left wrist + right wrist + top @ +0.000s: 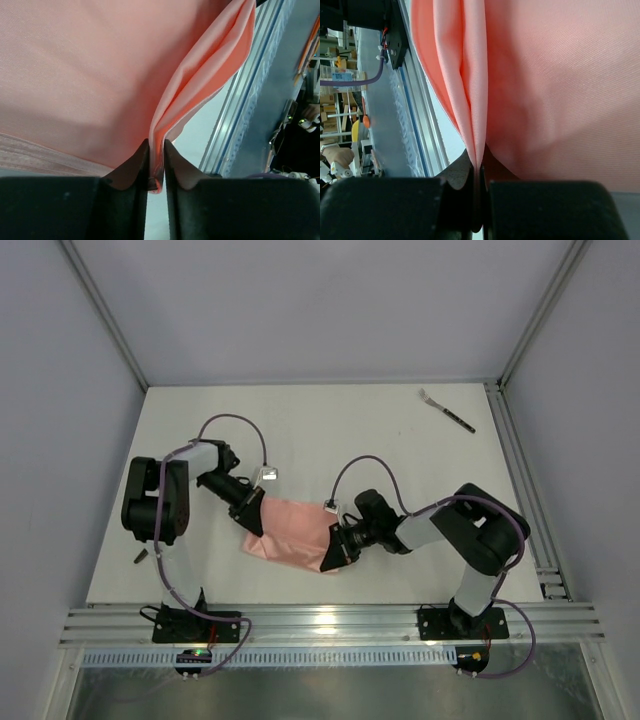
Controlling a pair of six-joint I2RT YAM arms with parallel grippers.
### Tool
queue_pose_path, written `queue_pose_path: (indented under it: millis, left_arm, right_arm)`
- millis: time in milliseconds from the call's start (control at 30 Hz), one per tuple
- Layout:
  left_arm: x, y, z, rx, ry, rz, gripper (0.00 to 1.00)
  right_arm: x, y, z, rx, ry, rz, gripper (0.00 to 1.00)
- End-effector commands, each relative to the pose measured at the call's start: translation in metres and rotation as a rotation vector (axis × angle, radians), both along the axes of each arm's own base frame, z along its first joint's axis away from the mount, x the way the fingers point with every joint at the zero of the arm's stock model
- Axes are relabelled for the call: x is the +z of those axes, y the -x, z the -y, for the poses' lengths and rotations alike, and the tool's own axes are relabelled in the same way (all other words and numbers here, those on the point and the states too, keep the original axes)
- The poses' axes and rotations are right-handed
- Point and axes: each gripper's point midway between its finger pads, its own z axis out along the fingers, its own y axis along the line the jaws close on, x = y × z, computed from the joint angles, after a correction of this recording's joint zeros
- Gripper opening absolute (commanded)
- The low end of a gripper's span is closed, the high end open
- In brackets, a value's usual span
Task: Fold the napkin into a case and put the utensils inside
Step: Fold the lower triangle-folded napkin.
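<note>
White table: left claw and right claw both pinch the napkin; fork apart.

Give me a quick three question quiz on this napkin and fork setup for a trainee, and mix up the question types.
1. True or false: the fork lies on the napkin.
2. The right jaws are shut on: A) the fork, B) a fold of the napkin, C) nothing.
3. Short answer: which arm's base is nearer the fork?
Key: 1 false, it lies apart, near the far right corner of the table; 2 B; 3 the right arm.
</note>
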Motion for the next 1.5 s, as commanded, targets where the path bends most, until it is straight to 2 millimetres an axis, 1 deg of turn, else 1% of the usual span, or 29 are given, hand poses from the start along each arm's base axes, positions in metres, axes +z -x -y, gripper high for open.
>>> queue_pose_path:
  millis: [0, 33, 100, 133, 167, 200, 233, 300, 367, 400, 433, 500, 533, 600, 700, 733, 800, 833, 867, 900, 933, 967, 1000, 1033, 1100, 1133, 1267, 1367, 1467]
  left_arm:
    - [0.018, 0.002, 0.008, -0.034, 0.109, 0.017, 0.21]
    - [0.019, 0.006, 0.008, -0.041, 0.115, 0.009, 0.27]
    - [0.018, 0.01, 0.006, -0.06, 0.11, 0.02, 0.26]
    - [0.016, 0.013, 0.005, -0.055, 0.103, 0.012, 0.17]
    - [0.012, 0.011, 0.003, -0.057, 0.088, 0.026, 0.11]
    - [0.008, 0.011, 0.0, -0.041, 0.054, 0.017, 0.04]
    - [0.008, 0.006, 0.0, -0.016, 0.039, 0.028, 0.0]
    - [0.002, -0.005, -0.002, 0.043, 0.013, 0.041, 0.0]
    - [-0.002, -0.011, -0.004, 0.066, -0.017, 0.051, 0.0]
    - [-0.004, -0.017, -0.005, 0.077, -0.021, 0.072, 0.0]
    - [-0.004, -0.018, -0.004, 0.092, -0.026, 0.067, 0.0]
    - [-0.003, -0.02, -0.003, 0.098, -0.02, 0.069, 0.0]
    - [-0.003, -0.019, -0.003, 0.096, -0.017, 0.07, 0.0]
    - [-0.004, -0.018, -0.003, 0.093, -0.016, 0.067, 0.0]
    - [-0.006, -0.013, -0.005, 0.083, -0.019, 0.063, 0.0]
    - [-0.006, -0.012, -0.005, 0.08, -0.016, 0.067, 0.0]
    - [-0.006, -0.011, -0.005, 0.081, -0.013, 0.063, 0.0]
    - [-0.005, -0.011, -0.005, 0.082, -0.009, 0.063, 0.0]
    - [-0.004, -0.012, -0.004, 0.088, 0.002, 0.064, 0.0]
    - [-0.003, -0.013, -0.004, 0.092, 0.006, 0.063, 0.0]
    - [-0.002, -0.014, -0.004, 0.097, 0.01, 0.064, 0.0]
    - [0.0, -0.014, -0.003, 0.102, 0.02, 0.062, 0.0]
    - [0.001, -0.016, -0.003, 0.106, 0.025, 0.065, 0.0]
    - [0.002, -0.016, -0.003, 0.109, 0.03, 0.063, 0.0]
    - [0.004, -0.015, -0.002, 0.111, 0.042, 0.06, 0.0]
    - [0.006, -0.016, -0.002, 0.115, 0.05, 0.055, 0.0]
    - [0.014, -0.019, -0.001, 0.134, 0.098, 0.052, 0.0]
    - [0.017, -0.027, -0.004, 0.163, 0.123, 0.049, 0.0]
    - [0.016, -0.031, -0.006, 0.188, 0.133, 0.029, 0.0]
  right_arm:
    - [0.009, -0.007, -0.01, 0.018, -0.022, -0.011, 0.04]
    - [0.008, -0.008, -0.01, 0.015, -0.013, -0.019, 0.04]
    - [0.007, -0.01, -0.011, 0.014, -0.01, -0.019, 0.04]
    - [0.007, -0.01, -0.011, 0.01, -0.005, -0.021, 0.04]
    - [0.006, -0.012, -0.011, 0.002, 0.001, -0.019, 0.05]
    - [0.005, -0.014, -0.011, -0.007, 0.014, -0.008, 0.16]
    - [0.002, -0.013, -0.008, -0.01, 0.04, -0.019, 0.22]
    - [0.007, -0.021, -0.007, -0.028, 0.066, 0.026, 0.31]
    - [0.007, -0.021, 0.001, -0.027, 0.107, 0.05, 0.41]
    - [0.019, -0.027, 0.001, -0.035, 0.097, 0.085, 0.45]
    - [0.017, -0.026, 0.008, -0.035, 0.139, 0.089, 0.49]
    - [0.033, -0.036, 0.01, -0.045, 0.148, 0.144, 0.55]
    - [0.028, -0.034, 0.02, -0.054, 0.216, 0.131, 0.6]
    - [0.04, -0.051, 0.025, -0.068, 0.243, 0.202, 0.63]
    - [0.052, -0.075, 0.041, -0.11, 0.341, 0.277, 0.63]
    - [0.066, -0.092, 0.037, -0.142, 0.34, 0.324, 0.63]
    - [0.071, -0.113, 0.032, -0.178, 0.345, 0.356, 0.6]
    - [0.082, -0.125, 0.022, -0.188, 0.317, 0.381, 0.56]
    - [0.084, -0.134, 0.013, -0.199, 0.288, 0.385, 0.41]
    - [0.083, -0.139, 0.006, -0.2, 0.27, 0.379, 0.31]
    - [0.069, -0.146, -0.002, -0.198, 0.276, 0.349, 0.22]
    - [0.066, -0.152, -0.009, -0.217, 0.254, 0.336, 0.12]
    - [0.06, -0.154, -0.014, -0.216, 0.243, 0.317, 0.11]
    - [0.043, -0.153, -0.018, -0.208, 0.251, 0.274, 0.1]
    - [0.031, -0.15, -0.027, -0.194, 0.222, 0.219, 0.06]
    - [0.014, -0.147, -0.026, -0.186, 0.242, 0.183, 0.05]
    - [-0.018, -0.136, -0.011, -0.187, 0.339, 0.119, 0.04]
    - [-0.031, -0.13, -0.003, -0.187, 0.386, 0.094, 0.04]
    - [-0.034, -0.131, -0.003, -0.18, 0.391, 0.095, 0.04]
